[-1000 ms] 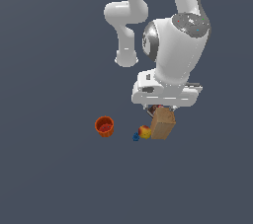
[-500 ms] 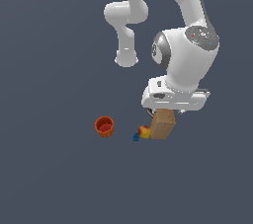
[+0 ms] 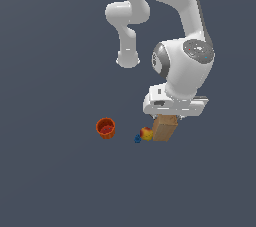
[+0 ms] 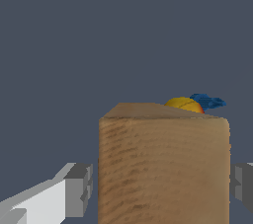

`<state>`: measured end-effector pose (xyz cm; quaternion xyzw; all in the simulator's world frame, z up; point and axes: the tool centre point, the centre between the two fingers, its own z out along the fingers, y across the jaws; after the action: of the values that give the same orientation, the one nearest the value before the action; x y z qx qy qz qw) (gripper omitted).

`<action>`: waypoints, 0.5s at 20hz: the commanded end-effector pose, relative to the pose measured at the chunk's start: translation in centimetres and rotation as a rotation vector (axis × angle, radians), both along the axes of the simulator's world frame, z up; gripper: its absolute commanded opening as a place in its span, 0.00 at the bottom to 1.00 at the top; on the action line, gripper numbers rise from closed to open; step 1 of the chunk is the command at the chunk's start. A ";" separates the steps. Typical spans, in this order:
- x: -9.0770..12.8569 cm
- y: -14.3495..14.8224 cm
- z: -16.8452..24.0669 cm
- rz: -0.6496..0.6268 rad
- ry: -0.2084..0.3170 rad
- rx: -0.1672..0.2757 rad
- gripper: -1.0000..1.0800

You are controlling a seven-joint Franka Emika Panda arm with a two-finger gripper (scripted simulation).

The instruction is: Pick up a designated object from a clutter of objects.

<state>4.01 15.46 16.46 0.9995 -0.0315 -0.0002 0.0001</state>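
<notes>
The tan-brown box (image 3: 164,129) stands on the dark floor, just under the arm's hand. In the wrist view the box (image 4: 163,168) fills the space between the two fingers. My gripper (image 3: 168,118) is open and straddles the box; its grey fingertips (image 4: 80,188) sit close beside the box's sides, with a thin gap showing. The yellow-red lump (image 3: 146,133) and the tiny blue piece (image 3: 137,139) lie against the box on the exterior view's left, and peek over the box in the wrist view (image 4: 184,104). The orange-red cup (image 3: 105,127) stands apart, farther left. The dark red-black packet is hidden.
The white arm and its bulky wrist (image 3: 185,68) hang over the box and block part of the clutter. The floor (image 3: 60,181) is a plain dark grey surface with no visible edges.
The arm's wrist has swung toward the exterior view's right and come down, so the hand sits lower over the box. The box, lump, blue piece and cup have not moved.
</notes>
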 end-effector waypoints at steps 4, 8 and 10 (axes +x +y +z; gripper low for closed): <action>0.0 0.1 -2.0 -0.001 0.000 0.000 0.96; 0.1 0.1 -2.2 -0.001 0.000 0.000 0.00; 0.1 0.1 -2.2 -0.001 0.000 0.000 0.00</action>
<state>4.04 15.57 14.36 0.9995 -0.0317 -0.0005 0.0000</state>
